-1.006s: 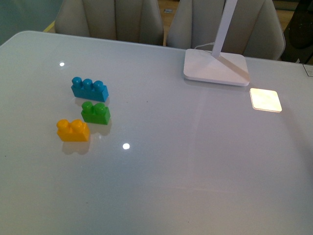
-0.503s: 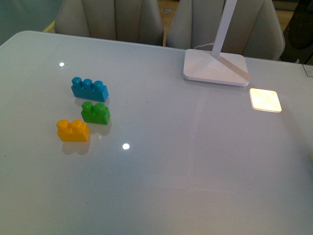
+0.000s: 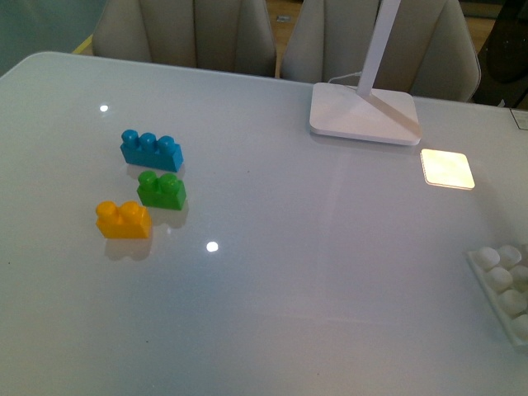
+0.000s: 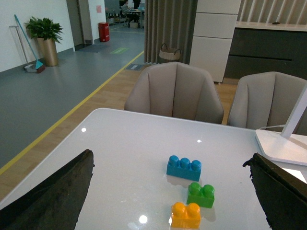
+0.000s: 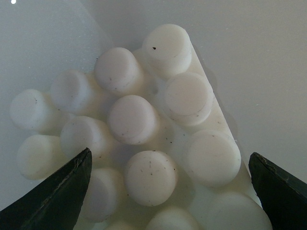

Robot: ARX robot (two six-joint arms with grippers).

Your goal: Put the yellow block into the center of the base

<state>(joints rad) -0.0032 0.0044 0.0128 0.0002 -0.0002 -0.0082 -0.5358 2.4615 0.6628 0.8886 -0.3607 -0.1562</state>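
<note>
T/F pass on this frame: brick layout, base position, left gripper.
1. The small yellow-orange two-stud plastic brick stands on the white table, untouched. True.
2. The green two-stud brick is stacked on the blue three-stud brick. False: both stand on the table, beside each other.
3. The white studded square base plate shows at the front view's right edge, cut off. True.
4. The yellow brick is seated on the base. False: they are far apart.
5. The left gripper grips a brick. False: jaws wide apart, empty.
</note>
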